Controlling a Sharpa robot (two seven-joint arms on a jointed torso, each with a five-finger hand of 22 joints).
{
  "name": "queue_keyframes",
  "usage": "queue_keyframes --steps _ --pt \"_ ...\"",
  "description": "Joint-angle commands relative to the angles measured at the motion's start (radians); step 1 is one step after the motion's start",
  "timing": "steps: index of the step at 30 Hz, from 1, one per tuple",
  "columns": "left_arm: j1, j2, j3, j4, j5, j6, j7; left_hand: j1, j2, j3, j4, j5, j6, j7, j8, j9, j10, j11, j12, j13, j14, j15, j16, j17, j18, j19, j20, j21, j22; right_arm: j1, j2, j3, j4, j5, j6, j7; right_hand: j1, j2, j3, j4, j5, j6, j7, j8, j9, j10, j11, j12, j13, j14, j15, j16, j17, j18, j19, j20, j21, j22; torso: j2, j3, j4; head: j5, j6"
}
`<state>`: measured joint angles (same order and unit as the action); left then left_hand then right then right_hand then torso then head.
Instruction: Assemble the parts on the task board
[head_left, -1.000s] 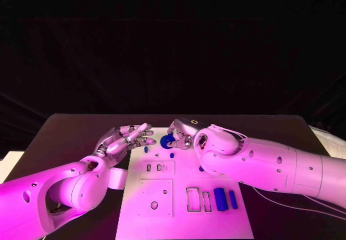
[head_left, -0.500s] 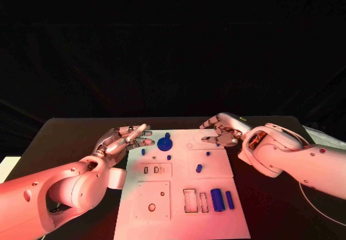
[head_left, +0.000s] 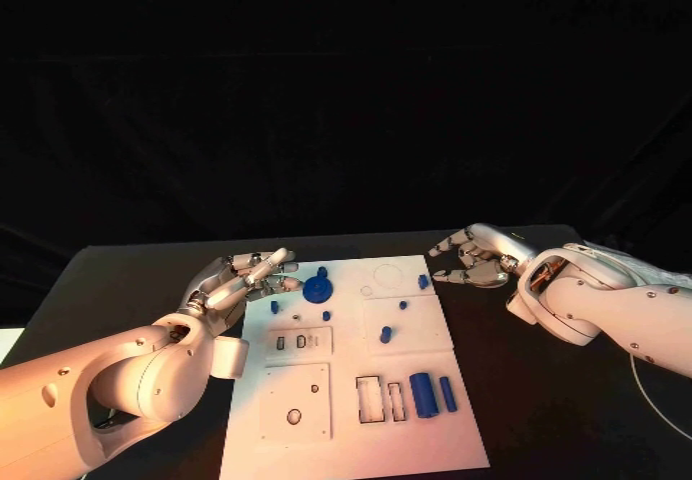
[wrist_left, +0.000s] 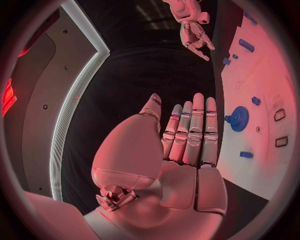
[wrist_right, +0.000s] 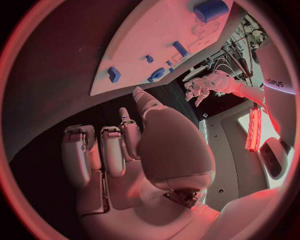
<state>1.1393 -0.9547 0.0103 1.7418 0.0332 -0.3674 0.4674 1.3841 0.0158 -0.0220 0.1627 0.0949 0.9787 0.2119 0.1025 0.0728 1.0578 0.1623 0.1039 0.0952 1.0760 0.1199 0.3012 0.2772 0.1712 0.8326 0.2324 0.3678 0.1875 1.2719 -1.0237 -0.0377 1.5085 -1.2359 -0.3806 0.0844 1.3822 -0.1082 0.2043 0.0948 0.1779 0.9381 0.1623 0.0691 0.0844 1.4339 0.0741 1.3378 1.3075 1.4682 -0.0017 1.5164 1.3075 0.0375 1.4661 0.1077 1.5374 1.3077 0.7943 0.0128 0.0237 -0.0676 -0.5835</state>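
Note:
The white task board (head_left: 346, 425) lies in the middle of the black table. A blue gear (head_left: 317, 288) stands on its far left part, with a smaller blue piece touching it. My left hand (head_left: 245, 278) hovers at the board's far left corner, fingers stretched out and holding nothing; the gear is just beyond its fingertips (head_left: 284, 266). My right hand (head_left: 473, 258) is off the board's far right side, fingers loosely apart and holding nothing. The left wrist view has the left hand (wrist_left: 184, 145) flat, the gear (wrist_left: 238, 118) and the right hand (wrist_left: 195, 35) beyond.
Small blue pieces (head_left: 385, 334) dot the board's middle, and one (head_left: 423, 282) sits near its far right edge. A thick blue cylinder (head_left: 423, 394) and a thin blue bar (head_left: 447, 394) lie near the front right, beside two rectangular slots (head_left: 369, 399).
My right hand let go of the blue gear on the board and drew away to the right, off the board. The left hand stayed put.

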Motion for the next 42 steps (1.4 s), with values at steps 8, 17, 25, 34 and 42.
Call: queue_keyframes --steps 8,17,25,34,42 --pt "-0.003 0.007 0.0 -0.004 0.001 0.025 0.008 0.002 0.008 -0.001 -0.007 -0.003 0.0 0.002 -0.005 -0.002 -0.003 0.0 -0.003 0.001 -0.008 -0.002 -0.004 0.001 0.011 -0.008 0.002 0.003 0.001 -0.02 0.052 -0.001 -0.089 -0.012 0.042 -0.003 0.008 -0.006 -0.001 -0.008 0.006 0.008 0.001 0.0 -0.002 -0.005 0.0 -0.005 0.06 0.078 0.005 0.005 0.145 -0.015 0.033 0.008 -0.004 0.171 0.001 0.0054 0.0005 -0.006 -0.008" --pt "-0.004 0.01 0.0 -0.006 0.001 0.025 0.007 0.002 0.008 -0.001 -0.007 -0.003 0.0 0.002 -0.005 -0.002 -0.003 0.0 -0.003 0.001 -0.008 -0.002 -0.004 0.001 0.011 -0.008 0.002 0.003 0.001 -0.039 0.102 -0.001 -0.14 -0.031 0.057 -0.021 0.011 -0.003 0.001 -0.01 0.007 0.008 0.001 0.0 -0.002 -0.004 0.0 -0.003 0.062 0.078 0.005 0.005 0.145 -0.015 0.032 0.007 -0.004 0.17 0.0 0.0048 0.0004 -0.003 -0.013" --pt "-0.005 0.011 0.0 -0.007 0.001 0.025 0.007 0.002 0.008 -0.001 -0.007 -0.003 0.0 0.002 -0.005 -0.002 -0.003 0.0 -0.003 0.001 -0.008 -0.002 -0.004 0.001 0.011 -0.008 0.002 0.003 0.001 -0.045 0.12 -0.001 -0.153 -0.044 0.07 -0.024 0.013 0.0 0.002 -0.013 0.007 0.012 0.001 0.001 -0.001 0.0 0.0 0.002 0.067 0.078 0.005 0.006 0.146 -0.015 0.032 0.007 -0.005 0.17 0.001 0.0038 -0.0002 -0.002 -0.017" --pt "-0.005 0.011 0.0 -0.006 0.001 0.024 0.007 0.002 0.008 -0.001 -0.007 -0.003 0.0 0.002 -0.005 -0.002 -0.003 0.0 -0.003 0.001 -0.008 -0.002 -0.004 0.001 0.011 -0.008 0.002 0.003 0.001 -0.045 0.136 -0.001 -0.17 -0.047 0.071 -0.031 0.022 0.029 0.019 -0.024 -0.017 0.041 -0.002 0.009 0.001 0.008 -0.003 0.014 0.077 0.078 0.002 0.006 0.148 -0.015 0.034 0.005 -0.004 0.173 0.0 0.0043 0.0011 -0.001 -0.017" --pt "-0.005 0.01 0.0 -0.007 0.001 0.024 0.007 0.002 0.008 -0.001 -0.007 -0.003 0.0 0.002 -0.005 -0.002 -0.003 0.0 -0.003 0.001 -0.008 -0.002 -0.004 0.001 0.011 -0.008 0.002 0.003 0.001 -0.047 0.15 -0.001 -0.178 -0.047 0.084 -0.031 0.024 0.044 0.034 -0.033 -0.021 0.069 -0.008 0.016 0.004 0.015 -0.008 0.024 0.085 0.079 -0.002 0.008 0.151 -0.016 0.037 0.003 -0.002 0.177 0.0 0.0051 0.0004 0.002 -0.02"
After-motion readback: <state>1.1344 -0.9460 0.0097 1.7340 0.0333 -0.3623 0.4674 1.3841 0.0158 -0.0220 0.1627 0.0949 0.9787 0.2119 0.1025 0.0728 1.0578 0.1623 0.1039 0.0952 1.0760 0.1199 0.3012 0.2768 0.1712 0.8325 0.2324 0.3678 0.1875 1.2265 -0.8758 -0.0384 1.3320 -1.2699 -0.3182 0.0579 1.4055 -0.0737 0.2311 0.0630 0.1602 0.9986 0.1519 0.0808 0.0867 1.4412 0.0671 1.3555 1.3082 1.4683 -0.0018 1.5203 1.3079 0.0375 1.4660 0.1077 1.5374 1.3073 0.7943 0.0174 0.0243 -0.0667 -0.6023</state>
